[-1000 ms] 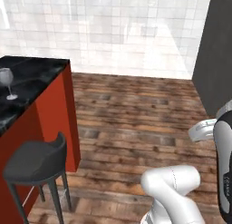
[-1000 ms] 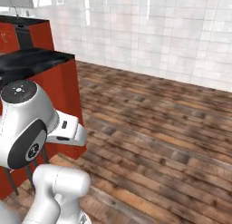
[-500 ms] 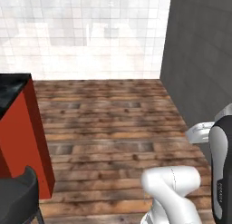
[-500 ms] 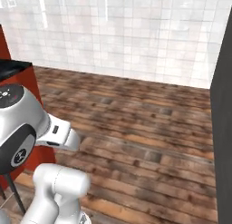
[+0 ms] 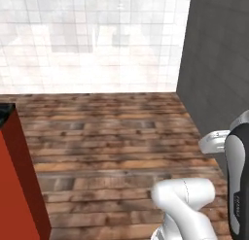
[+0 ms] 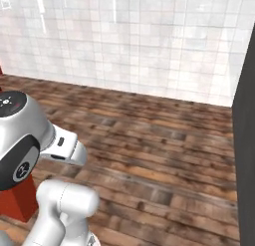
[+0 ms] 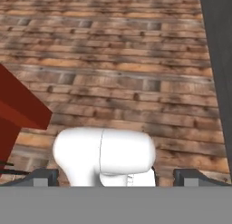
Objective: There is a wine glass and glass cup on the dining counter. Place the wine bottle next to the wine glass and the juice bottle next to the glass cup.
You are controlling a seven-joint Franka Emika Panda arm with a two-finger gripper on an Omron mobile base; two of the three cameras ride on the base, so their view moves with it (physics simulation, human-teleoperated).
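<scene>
Dining counter [image 5: 19, 185]: its red panel base and a sliver of black top are seen at the far left edge of the left base view; a red corner of it [image 7: 22, 112] also lies at the left of the hand view.
Task things: no wine bottle, juice bottle, wine glass or glass cup can be made out from here, so their places cannot be told.
Gripper [image 7: 116, 177]: the two dark fingertips [image 7: 45, 177] are set at opposite sides of the bottom of the hand view, so the jaws are spread wide, and nothing is held between them.
Surroundings: a brown plank floor [image 5: 112, 132] is spread ahead, closed by a white tiled wall [image 5: 87, 40] and a dark grey wall panel [image 5: 219, 64] on the right.
Step in hand: judged to be travel of the base in search of a bottle; no grasp is begun.
Next move: a bottle must be brought into sight and the base set within reach, before the open jaws can be lowered around its body.
</scene>
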